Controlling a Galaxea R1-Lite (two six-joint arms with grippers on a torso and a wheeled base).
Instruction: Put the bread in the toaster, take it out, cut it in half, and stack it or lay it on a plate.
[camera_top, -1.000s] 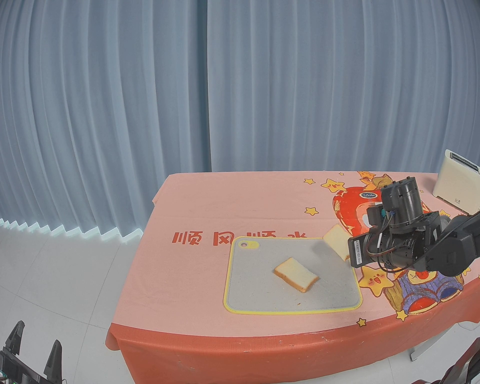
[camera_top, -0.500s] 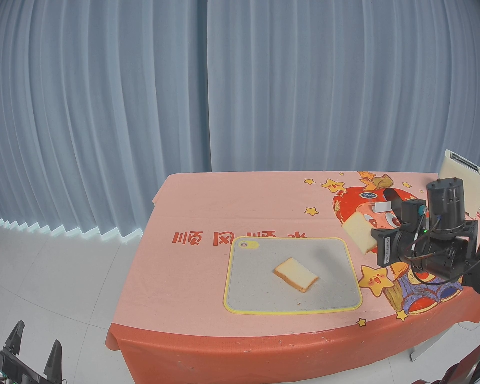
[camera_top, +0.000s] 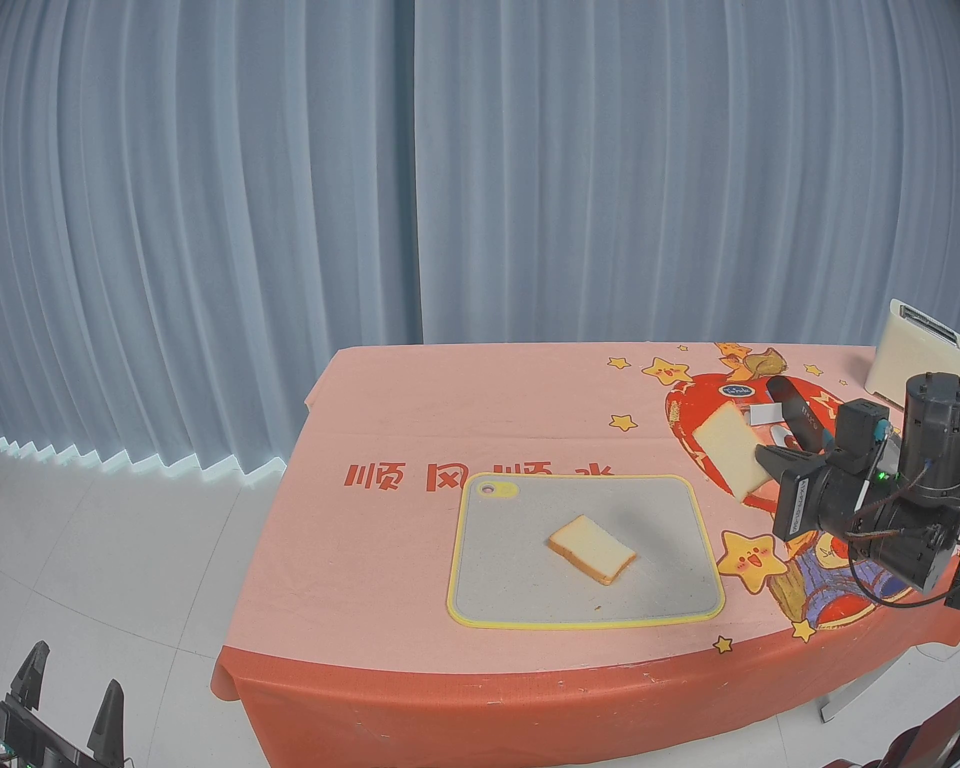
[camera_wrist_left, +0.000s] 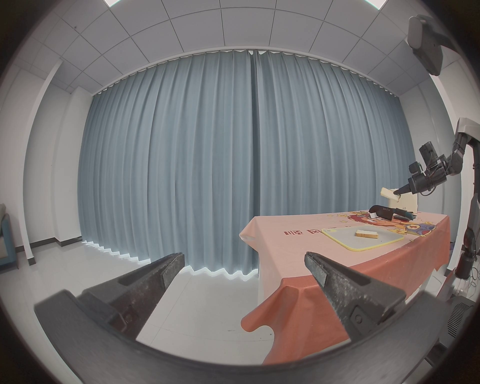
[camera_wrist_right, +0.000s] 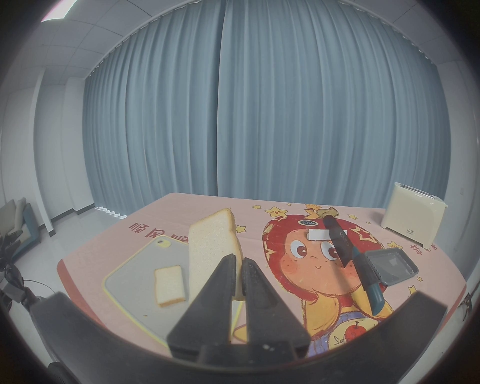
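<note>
Being carried off the cutting board (camera_top: 500, 570) toward the toaster (camera_top: 908, 352) at 2 o'clock, the bread slice (camera_top: 733, 448) is being brought near toasting in the head view. In the left wrist view, the left gripper (camera_wrist_left: 244, 257) jaws are being held apart, empty. In the right wrist view, the slice is being clamped by the right gripper (camera_wrist_right: 238, 260) jaws.

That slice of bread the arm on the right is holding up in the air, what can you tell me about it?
The slice of bread is pale and soft-looking, with a white face and a thin tan crust round its edge; it looks untoasted. It stands on edge, slightly tilted, in the air above the cartoon-printed tablecloth, beyond the right side of the cutting board. The right gripper pinches its lower part between two black fingers; nothing else touches it.
</note>
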